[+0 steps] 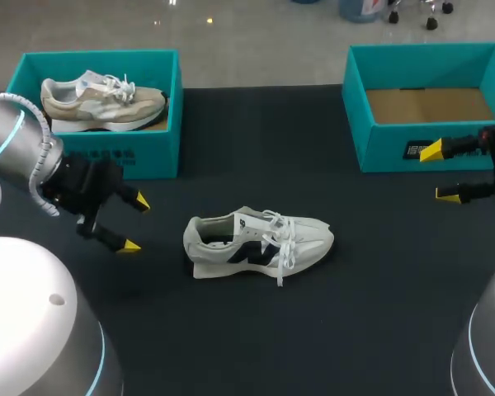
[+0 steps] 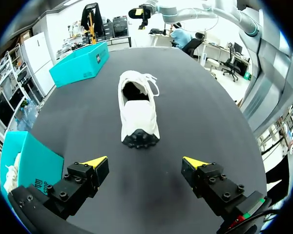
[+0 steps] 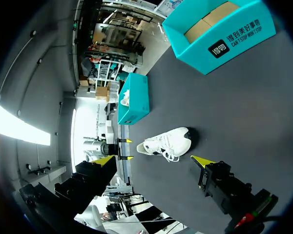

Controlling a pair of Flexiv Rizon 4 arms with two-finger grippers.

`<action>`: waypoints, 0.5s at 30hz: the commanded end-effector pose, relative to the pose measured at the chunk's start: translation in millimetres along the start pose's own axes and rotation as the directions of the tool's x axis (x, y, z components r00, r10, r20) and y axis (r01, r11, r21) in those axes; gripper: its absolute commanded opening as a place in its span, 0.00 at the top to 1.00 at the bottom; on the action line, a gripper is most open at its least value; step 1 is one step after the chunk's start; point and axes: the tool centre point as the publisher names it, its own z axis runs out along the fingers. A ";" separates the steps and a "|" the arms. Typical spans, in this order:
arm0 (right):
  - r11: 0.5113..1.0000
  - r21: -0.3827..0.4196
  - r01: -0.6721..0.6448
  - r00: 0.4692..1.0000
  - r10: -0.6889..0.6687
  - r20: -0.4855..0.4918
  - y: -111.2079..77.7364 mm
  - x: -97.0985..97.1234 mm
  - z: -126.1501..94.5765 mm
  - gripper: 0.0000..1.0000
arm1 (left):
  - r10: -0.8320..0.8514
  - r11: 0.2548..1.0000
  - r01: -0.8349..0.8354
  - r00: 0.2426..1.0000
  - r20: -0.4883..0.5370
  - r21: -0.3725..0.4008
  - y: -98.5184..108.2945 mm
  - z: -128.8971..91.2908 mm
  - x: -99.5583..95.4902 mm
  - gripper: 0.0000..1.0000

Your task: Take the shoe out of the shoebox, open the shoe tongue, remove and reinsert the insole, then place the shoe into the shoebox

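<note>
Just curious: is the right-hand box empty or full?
Empty: the right-hand box shows only its bare brown floor, nothing lying inside.

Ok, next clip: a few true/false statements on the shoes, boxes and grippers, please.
1. The white shoe stands on the table, outside both boxes. True.
2. The right box holds a shoe. False: it is empty; the beige shoe is in the left box.
3. The left gripper is shut on the white shoe. False: it is open, apart from the shoe.
4. The right gripper is open and holds nothing. True.
5. The white shoe's heel points toward the left gripper. True.
</note>
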 end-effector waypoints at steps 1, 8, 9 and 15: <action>1.000 -0.001 -0.001 1.000 0.001 0.004 -0.9 0.5 0.1 0.00 | -0.018 0.997 0.017 1.000 0.008 0.071 0.5 1.0 -2.7 0.00; 1.000 -0.001 -0.001 1.000 0.001 0.004 -0.9 0.5 0.1 0.00 | -0.048 0.982 0.045 0.999 0.007 0.182 -2.6 2.9 -4.6 0.00; 1.000 -0.001 -0.001 1.000 0.001 0.004 -0.9 0.5 0.1 0.00 | -0.049 0.981 0.047 0.999 0.010 0.191 -1.5 3.9 -5.2 0.00; 1.000 -0.001 -0.001 1.000 0.001 0.004 -0.9 0.5 0.1 0.00 | -0.052 0.950 0.052 0.999 -0.008 0.308 1.6 10.5 -9.7 0.00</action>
